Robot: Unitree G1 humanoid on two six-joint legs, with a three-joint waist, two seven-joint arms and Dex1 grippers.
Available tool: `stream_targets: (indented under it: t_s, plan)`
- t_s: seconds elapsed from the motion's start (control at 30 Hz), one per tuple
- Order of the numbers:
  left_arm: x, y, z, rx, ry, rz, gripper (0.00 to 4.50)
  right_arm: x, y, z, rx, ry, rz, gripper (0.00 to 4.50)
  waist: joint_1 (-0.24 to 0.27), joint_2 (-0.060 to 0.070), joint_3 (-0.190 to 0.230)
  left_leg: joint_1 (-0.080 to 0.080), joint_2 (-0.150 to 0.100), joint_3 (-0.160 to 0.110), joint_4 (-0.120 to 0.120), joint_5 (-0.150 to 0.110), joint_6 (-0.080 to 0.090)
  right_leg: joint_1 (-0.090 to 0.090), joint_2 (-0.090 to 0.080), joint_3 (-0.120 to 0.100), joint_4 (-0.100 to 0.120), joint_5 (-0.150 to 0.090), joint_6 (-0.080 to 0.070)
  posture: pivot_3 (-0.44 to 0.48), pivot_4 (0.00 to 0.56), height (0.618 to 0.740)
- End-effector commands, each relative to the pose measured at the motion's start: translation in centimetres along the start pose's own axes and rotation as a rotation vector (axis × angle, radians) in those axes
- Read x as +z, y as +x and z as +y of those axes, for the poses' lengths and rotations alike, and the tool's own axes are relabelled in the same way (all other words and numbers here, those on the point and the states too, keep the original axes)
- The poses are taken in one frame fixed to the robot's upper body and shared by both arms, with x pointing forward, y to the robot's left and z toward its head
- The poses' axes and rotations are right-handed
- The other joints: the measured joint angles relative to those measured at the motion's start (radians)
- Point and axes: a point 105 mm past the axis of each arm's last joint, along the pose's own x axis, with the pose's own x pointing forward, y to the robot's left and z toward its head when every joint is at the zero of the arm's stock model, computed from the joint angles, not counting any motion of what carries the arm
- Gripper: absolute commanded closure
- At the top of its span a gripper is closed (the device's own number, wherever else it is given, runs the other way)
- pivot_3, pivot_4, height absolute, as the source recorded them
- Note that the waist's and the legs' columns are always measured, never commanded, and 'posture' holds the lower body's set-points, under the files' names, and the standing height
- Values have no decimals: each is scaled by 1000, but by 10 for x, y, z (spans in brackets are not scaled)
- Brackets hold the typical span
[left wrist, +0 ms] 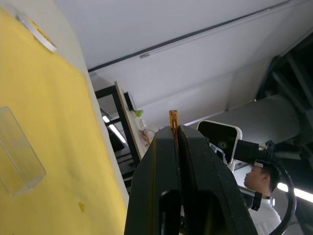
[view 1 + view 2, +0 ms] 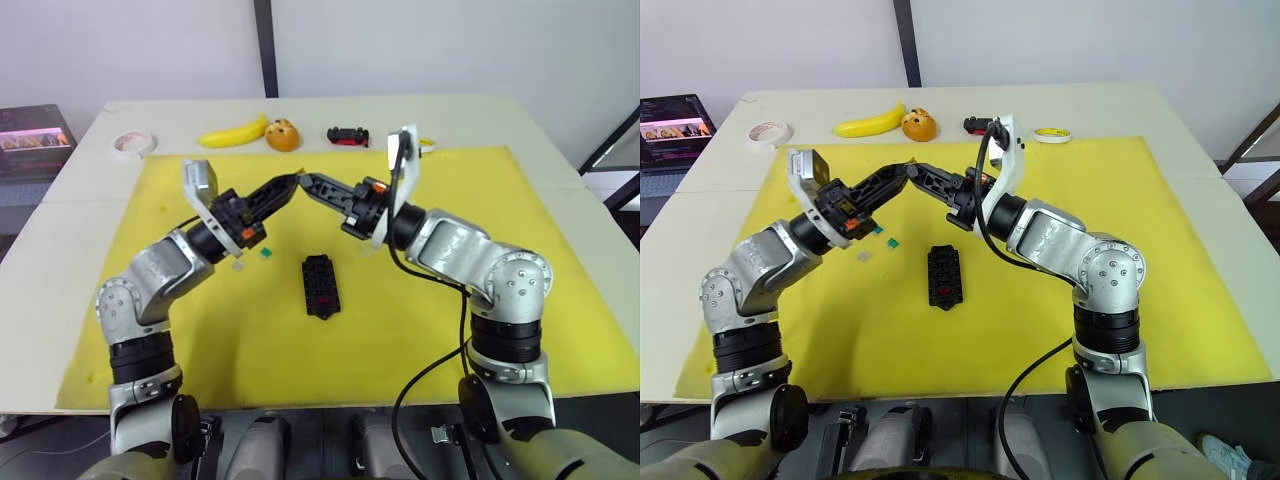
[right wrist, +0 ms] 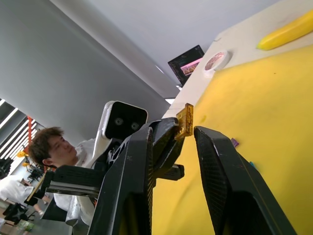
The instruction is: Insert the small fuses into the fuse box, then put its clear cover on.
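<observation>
The left gripper [image 2: 292, 183] is clenched on a tiny amber plastic fuse [image 1: 173, 117], held up above the yellow mat [image 2: 560, 300], apparently for handover. The right gripper [image 3: 188, 134] meets it, jaws released around the fuse. The black rectangular fuse box [image 2: 320, 286] lies below.

Robotics lab or test room, plain white walls, pale worktable [image 2: 60, 250] with yellow mat [image 2: 420, 330], laptop [image 2: 35, 135] alongside, person [image 3: 51, 147] seated nearby, black metal racking [image 1: 117, 132]

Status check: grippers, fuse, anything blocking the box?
Left gripper shut on amber fuse. Right gripper open around it, mid-air handover. Fuse box unobstructed.
</observation>
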Motion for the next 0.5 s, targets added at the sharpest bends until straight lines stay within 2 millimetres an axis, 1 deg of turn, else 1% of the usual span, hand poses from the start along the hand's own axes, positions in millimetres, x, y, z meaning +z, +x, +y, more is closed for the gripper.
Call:
stream_targets:
  t_s: [0.03, 0.17, 0.2, 0.23, 0.27, 0.5]
  plan:
    - [1, 1, -12, -42, 23, 1, 4500, 10, -1, 12, 48, -9, -33, 3094, 0, 0, 0, 0, 0, 0, 0, 0, 0, 0, 0, 0, 0, 0, 0, 0, 150, 740]
    - [2, 2, -11, -41, 21, 1, 4500, 11, -1, 12, 47, -8, -34, 3094, 0, 0, 0, 0, 0, 0, 0, 0, 0, 0, 0, 0, 0, 0, 0, 0, 150, 740]
    - [2, 2, -11, -41, 22, 1, 4500, 11, -1, 12, 47, -8, -33, 3610, 0, 0, 0, 0, 0, 0, 0, 0, 0, 0, 0, 0, 0, 0, 0, 0, 150, 740]
    - [2, 2, -11, -39, 22, 2, 4500, 11, 0, 12, 46, -8, -32, 3942, 0, 0, 0, 0, 0, 0, 0, 0, 0, 0, 0, 0, 0, 0, 0, 0, 150, 740]
    - [2, 1, -11, -37, 23, 2, 4500, 11, 0, 11, 44, -9, -31, 4416, 0, 0, 0, 0, 0, 0, 0, 0, 0, 0, 0, 0, 0, 0, 0, 0, 150, 740]
    - [-1, 1, -9, -29, 20, 10, 4500, 13, 1, 13, 50, -5, -37, 4465, 0, 0, 0, 0, 0, 0, 0, 0, 0, 0, 0, 0, 0, 0, 0, 0, 150, 740]
